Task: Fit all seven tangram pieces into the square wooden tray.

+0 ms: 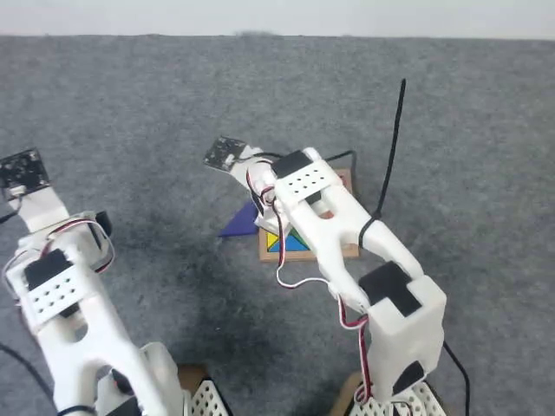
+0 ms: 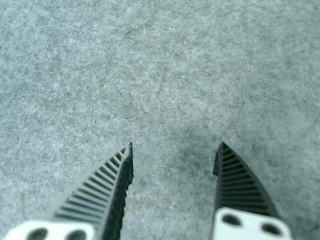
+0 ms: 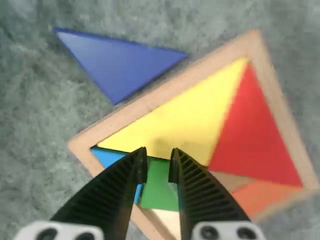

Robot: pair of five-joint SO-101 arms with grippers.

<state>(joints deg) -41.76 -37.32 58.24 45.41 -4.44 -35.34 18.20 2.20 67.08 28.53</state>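
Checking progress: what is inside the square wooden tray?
Inside the square wooden tray: a yellow triangle, red triangle, orange piece, green piece and light blue piece. The right gripper covers parts of the green and blue ones.

grey carpet (image 1: 139,113) meets a pale wall (image 1: 347,16) behind.

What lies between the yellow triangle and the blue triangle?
In the right wrist view, the tray's rim and a thin strip of carpet separate the yellow triangle from the blue triangle.
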